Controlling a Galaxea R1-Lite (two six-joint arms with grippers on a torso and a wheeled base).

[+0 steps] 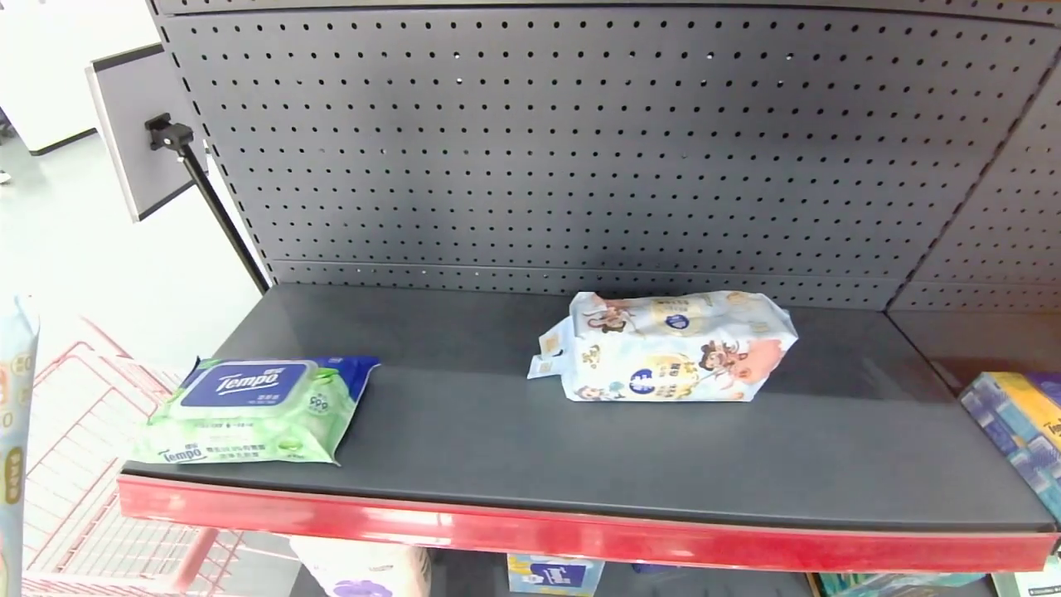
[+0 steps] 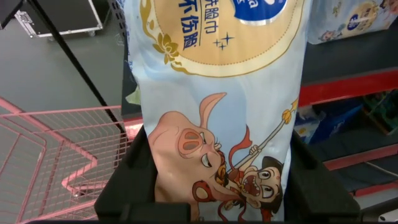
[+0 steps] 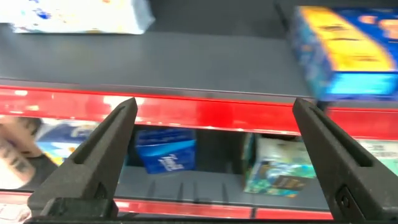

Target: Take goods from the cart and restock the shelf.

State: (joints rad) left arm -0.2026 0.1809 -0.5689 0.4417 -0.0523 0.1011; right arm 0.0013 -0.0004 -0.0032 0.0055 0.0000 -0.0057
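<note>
– Held pack [image 2: 217, 93] first: cartoon print, soft wrap, clamped at both sides by the left gripper [image 2: 221, 183].
– How deep is the grip?
– Cannot tell. The fingertips are behind the wrap, and most of the pack reaches out past the jaws.
– Where is it relative to the goal?
– Upright beside the cart [image 1: 75, 431], off the left end of the shelf [image 1: 497, 448]. Not yet on it.
– What could go wrong?
– My judgement: with so much pack beyond the jaws, a quick swing could fold it or let it slide out. Brought in low, its end could catch the red lip [image 1: 530, 531]. The wipes [image 1: 257, 406] lie at the front left corner, just beside the lip. A pack entering from the left could push them off.
– And the right gripper [image 3: 214, 106]?
– Empty, jaws spread wide, facing the lip. Driven straight forward it could strike the lip.
– Farther back?
– A second pack [image 1: 667, 347] lies flat at mid-shelf, near the pegboard [image 1: 580, 149], with bare shelf between it and the wipes. A landing spot there looks safest.
– What is cut off?
– A box [image 1: 1019, 423] at the right end runs out of frame. The cart's contents are hard to make out. Goods under the lip show only in part.
</note>
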